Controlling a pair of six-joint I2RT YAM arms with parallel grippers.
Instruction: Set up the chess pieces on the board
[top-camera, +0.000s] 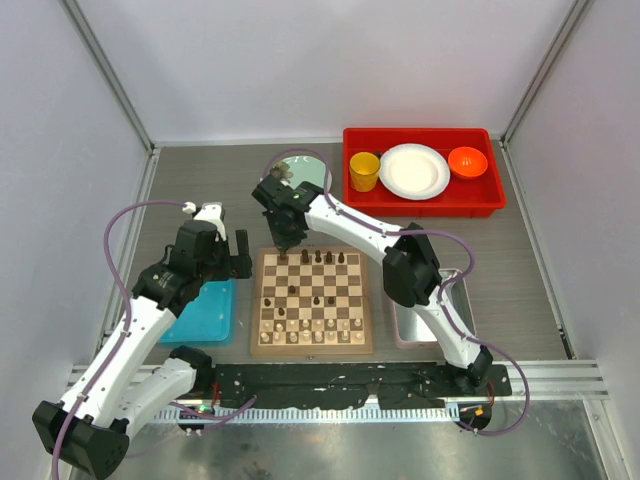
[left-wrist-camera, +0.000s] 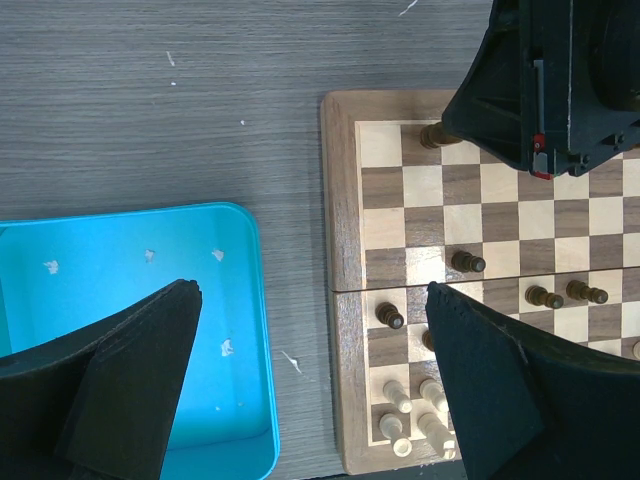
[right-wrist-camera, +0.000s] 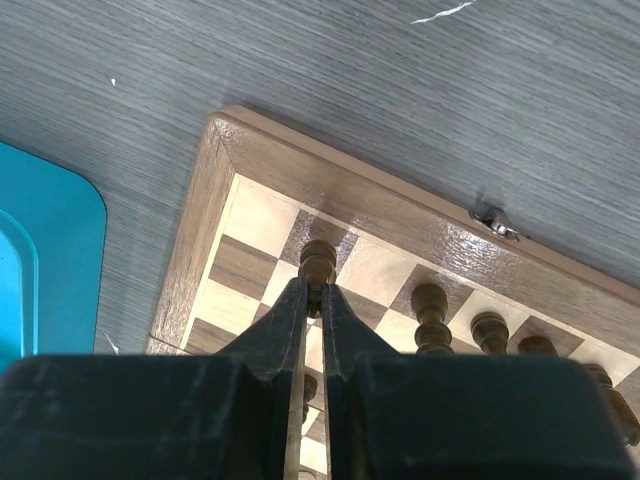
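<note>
Woodgrain table (right-wrist-camera: 400, 80): right claw (right-wrist-camera: 312, 291) pinches turned dark chessman (right-wrist-camera: 318, 257).

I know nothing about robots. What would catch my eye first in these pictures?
The wooden chessboard sits in the middle of the table. The right gripper is shut on a dark piece near the board's far left corner, while the left gripper hangs open between the board and a blue tray. A bright red tray sits at the far right.
</note>
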